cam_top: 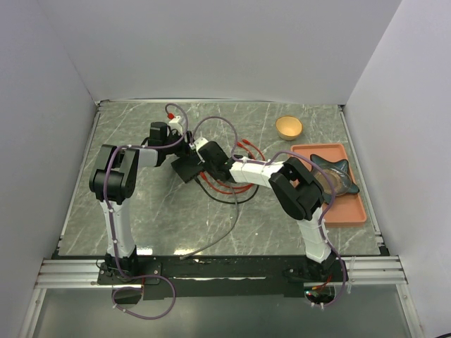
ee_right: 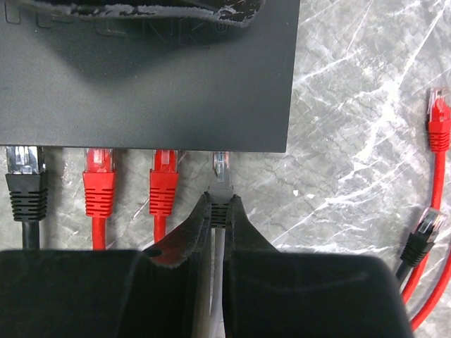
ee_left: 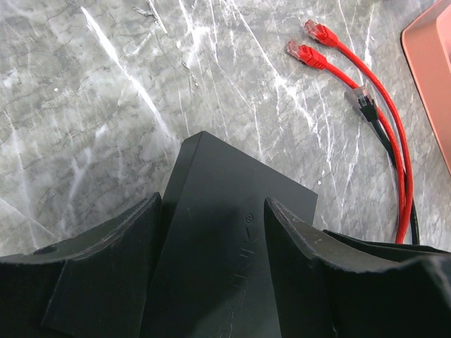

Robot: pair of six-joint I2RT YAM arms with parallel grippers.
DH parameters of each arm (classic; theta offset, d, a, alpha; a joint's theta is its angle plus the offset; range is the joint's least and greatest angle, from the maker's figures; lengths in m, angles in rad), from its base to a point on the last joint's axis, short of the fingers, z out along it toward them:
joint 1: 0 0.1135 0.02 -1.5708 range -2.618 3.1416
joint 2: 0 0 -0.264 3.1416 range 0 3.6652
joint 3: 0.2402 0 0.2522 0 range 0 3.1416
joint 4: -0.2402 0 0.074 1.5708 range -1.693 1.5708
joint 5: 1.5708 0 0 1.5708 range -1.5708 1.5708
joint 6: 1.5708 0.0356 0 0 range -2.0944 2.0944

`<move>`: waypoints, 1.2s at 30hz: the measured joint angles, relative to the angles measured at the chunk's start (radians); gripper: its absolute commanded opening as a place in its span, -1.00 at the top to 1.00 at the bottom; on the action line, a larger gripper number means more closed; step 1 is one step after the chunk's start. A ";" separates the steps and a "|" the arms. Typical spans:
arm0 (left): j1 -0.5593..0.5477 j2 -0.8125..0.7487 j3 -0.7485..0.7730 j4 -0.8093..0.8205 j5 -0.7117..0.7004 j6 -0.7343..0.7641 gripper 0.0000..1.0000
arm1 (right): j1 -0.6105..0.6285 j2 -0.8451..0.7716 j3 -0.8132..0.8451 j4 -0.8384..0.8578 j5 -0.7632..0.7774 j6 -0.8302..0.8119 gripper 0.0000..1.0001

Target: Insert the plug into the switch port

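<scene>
The flat black switch box (cam_top: 184, 169) lies at mid-table. It also shows in the left wrist view (ee_left: 232, 232) and the right wrist view (ee_right: 148, 77). My right gripper (ee_right: 222, 203) is shut on a grey plug (ee_right: 221, 179). The plug's clear tip meets the box's port edge, right of three plugged cables. The port itself is hidden under the edge. In the top view the right gripper (cam_top: 206, 159) sits against the box. My left gripper (ee_left: 211, 211) has its fingers spread over the box top, with the box's surface showing between them. It is at the box's far side (cam_top: 184, 145).
One black plug (ee_right: 25, 176) and two red plugs (ee_right: 99, 179) sit in the box's edge. Loose red plugs (ee_left: 304, 53) and a black plug (ee_left: 364, 102) lie on the marble. An orange tray (cam_top: 349, 211) and a yellow bowl (cam_top: 289, 127) stand on the right.
</scene>
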 measured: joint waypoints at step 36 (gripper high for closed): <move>-0.013 -0.023 -0.062 0.065 0.007 -0.019 -0.34 | 0.000 -0.069 -0.117 0.092 -0.011 0.138 1.00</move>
